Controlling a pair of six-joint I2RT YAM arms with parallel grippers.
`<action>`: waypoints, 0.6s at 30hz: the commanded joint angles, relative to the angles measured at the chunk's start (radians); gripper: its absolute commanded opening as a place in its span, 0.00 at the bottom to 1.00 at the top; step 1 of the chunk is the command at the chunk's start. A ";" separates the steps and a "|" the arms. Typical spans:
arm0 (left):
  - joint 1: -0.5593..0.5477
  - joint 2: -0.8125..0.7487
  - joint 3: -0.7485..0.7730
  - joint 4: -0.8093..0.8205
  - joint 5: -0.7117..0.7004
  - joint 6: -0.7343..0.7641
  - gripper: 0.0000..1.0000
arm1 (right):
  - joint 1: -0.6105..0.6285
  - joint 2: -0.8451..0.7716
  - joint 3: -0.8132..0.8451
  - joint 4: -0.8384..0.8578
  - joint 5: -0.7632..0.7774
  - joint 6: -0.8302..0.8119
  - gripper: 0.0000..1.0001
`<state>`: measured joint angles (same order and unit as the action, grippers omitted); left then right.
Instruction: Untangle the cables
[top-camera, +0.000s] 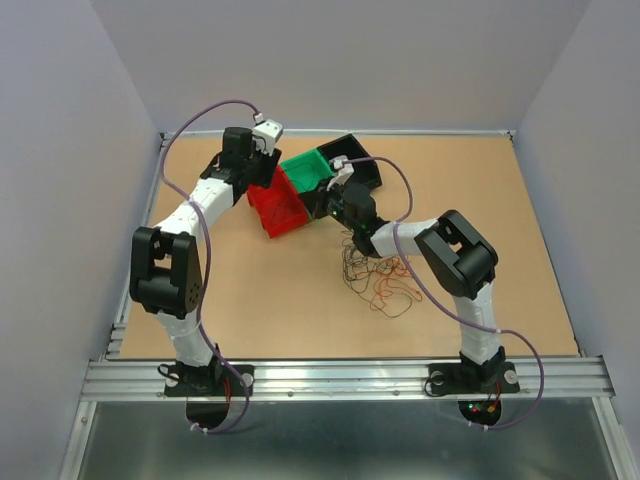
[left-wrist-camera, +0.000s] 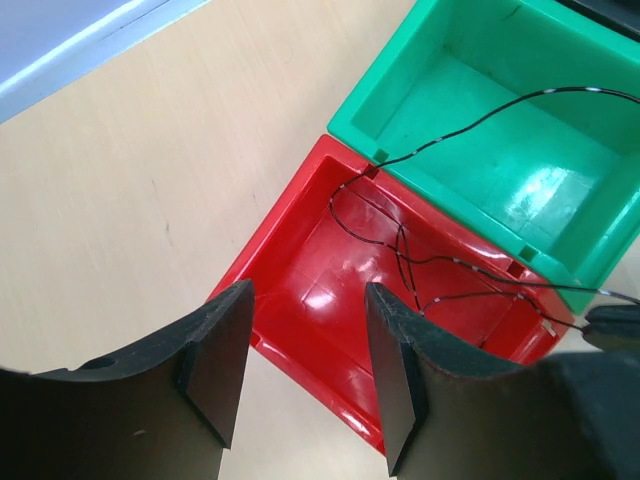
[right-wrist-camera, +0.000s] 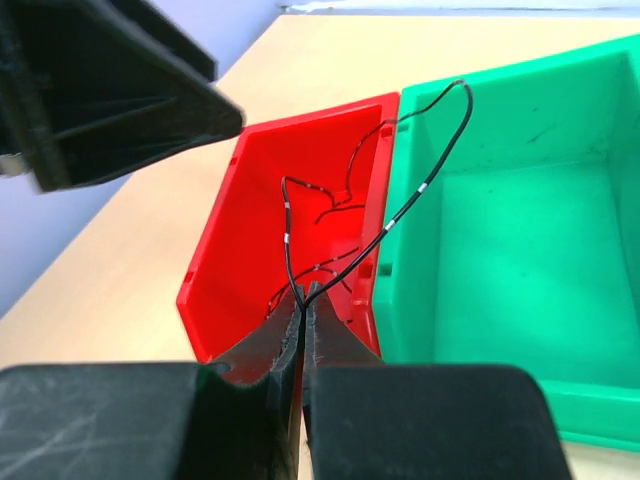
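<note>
Right claw (right-wrist-camera: 303, 296): pressed together, pinching one black cable (right-wrist-camera: 424, 188) at the very tips. From the pinch point the cable rises ahead of the claw in two strands. One climbs inside the red bin (right-wrist-camera: 250, 230). The other arcs forward and to the right, over the shared rim, into the air above the green bin (right-wrist-camera: 500, 260). Further curls of thin dark wire lie inside the red bin, just ahead of the tips.

Left claw (left-wrist-camera: 307, 320): spread, holding nothing, hanging over the far left end of the red bin. The dark wire crosses ahead of it from red bin to green bin.

The black bin (top-camera: 362, 160) stands beyond the green bin. The remaining loose cables (top-camera: 378, 278), orange and dark, lie tangled on the table (top-camera: 280, 310) behind the right claw, beside that arm's forearm.
</note>
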<state>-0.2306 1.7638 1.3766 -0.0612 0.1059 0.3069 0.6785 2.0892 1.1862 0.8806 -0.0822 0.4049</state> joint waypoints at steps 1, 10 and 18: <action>0.045 -0.105 -0.033 0.021 0.054 -0.040 0.60 | 0.053 0.026 0.142 -0.093 0.002 -0.112 0.01; 0.108 -0.159 -0.109 0.156 0.126 -0.069 0.59 | 0.113 0.155 0.354 -0.388 0.013 -0.172 0.00; 0.112 -0.060 -0.074 0.179 0.221 -0.072 0.56 | 0.139 0.305 0.637 -0.751 0.180 -0.137 0.01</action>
<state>-0.1165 1.6569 1.2705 0.0788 0.2615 0.2443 0.8135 2.3638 1.6974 0.3149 -0.0181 0.2485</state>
